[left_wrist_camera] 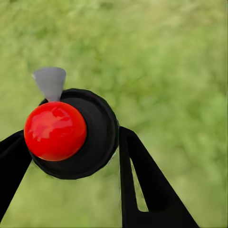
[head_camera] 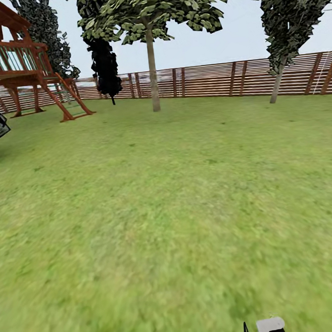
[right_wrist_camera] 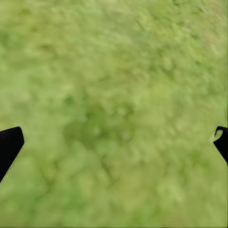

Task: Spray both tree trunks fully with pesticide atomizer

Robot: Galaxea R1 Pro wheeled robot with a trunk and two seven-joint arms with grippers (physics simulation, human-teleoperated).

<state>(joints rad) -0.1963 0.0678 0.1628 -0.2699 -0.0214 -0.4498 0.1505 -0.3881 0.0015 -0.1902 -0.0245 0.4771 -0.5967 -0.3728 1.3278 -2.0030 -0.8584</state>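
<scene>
Left gripper [left_wrist_camera: 71,156] grips the pesticide atomizer over open lawn; right gripper [right_wrist_camera: 114,142] hangs spread and empty.

In the left wrist view the two black fingers [left_wrist_camera: 142,180] close against the round black body of the pesticide atomizer [left_wrist_camera: 80,135], which has a glossy red ball cap and a small grey cone nozzle; what the sprayer holds cannot be seen. The right gripper's black fingertips [right_wrist_camera: 9,145] sit wide apart above blurry green grass floor [right_wrist_camera: 114,95] with nothing between them. Ahead, a thin-trunked green-leaved tree [head_camera: 151,61] stands just before the brown horizontal-slat wooden fence [head_camera: 218,79]; a red-brown wooden play tower [head_camera: 19,68] stands well to that tree's left, a dark-foliaged narrow tree [head_camera: 289,27] well to its right.
</scene>
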